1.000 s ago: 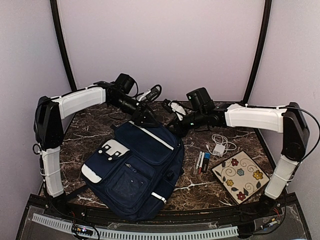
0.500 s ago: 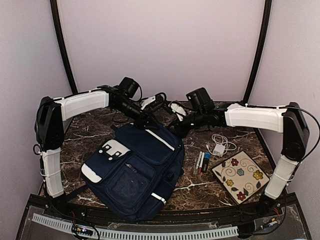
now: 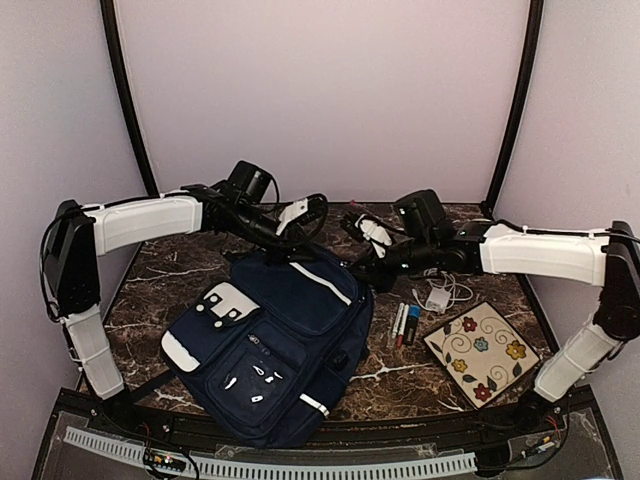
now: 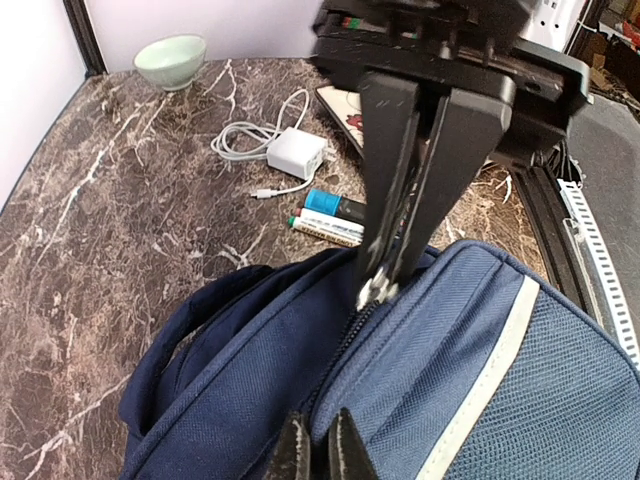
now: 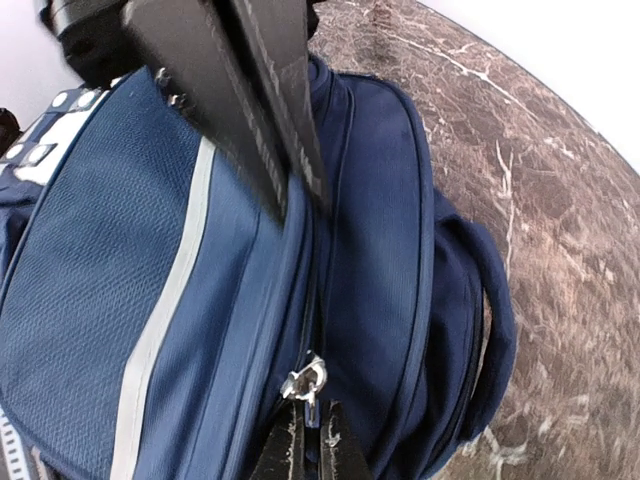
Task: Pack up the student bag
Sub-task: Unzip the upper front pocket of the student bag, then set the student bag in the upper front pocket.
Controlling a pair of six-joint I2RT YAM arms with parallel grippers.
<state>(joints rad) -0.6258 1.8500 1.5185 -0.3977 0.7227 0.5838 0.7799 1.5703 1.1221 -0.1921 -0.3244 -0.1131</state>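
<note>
The limp-looking student bag (image 3: 270, 340) wants bracing: left gripper (image 4: 318, 447) pinches its zip seam (image 4: 343, 348), right gripper (image 5: 306, 452) clamps the zipper pull (image 5: 305, 384) opposite.

Long white box shells on left arm (image 3: 140, 222) and right arm (image 3: 540, 255), black housings at shoulders and elbows. White lower links on black bases at the near edge of the surface (image 3: 170, 265). Black wrists with boxy cameras and looping black cables, over the surface's far half. Left hand (image 4: 316, 452) and right hand (image 5: 305, 452): flat, tapering black fingers, a white part behind each.
</note>
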